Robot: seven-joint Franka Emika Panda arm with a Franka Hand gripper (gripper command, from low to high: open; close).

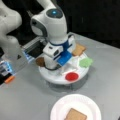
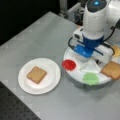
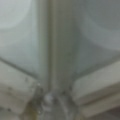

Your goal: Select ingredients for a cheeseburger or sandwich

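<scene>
A round white tray (image 1: 55, 79) holds the ingredients in wedge compartments. They are a red disc (image 1: 72, 76) (image 2: 69, 64), a green leaf (image 1: 85, 62) (image 2: 90, 78), a tan toast square (image 1: 78, 50) (image 2: 112, 70), a brown patty (image 1: 40, 61) and a yellow cheese square (image 2: 116, 51). My gripper (image 1: 53, 66) is lowered into the tray's middle, between the patty and the red disc, and the hand hides its fingertips. The wrist view shows only the tray's white dividers (image 3: 53, 50) up close. As the sandwich, a single toast square (image 1: 75, 115) (image 2: 36, 74) lies on the white plate (image 1: 57, 110) (image 2: 51, 68).
The plate and tray rest on a grey table (image 2: 37, 35). In a front view, the arm's base (image 1: 12, 47) and a small orange piece (image 1: 9, 79) are at the left. A metal frame (image 2: 75, 10) stands behind the tray.
</scene>
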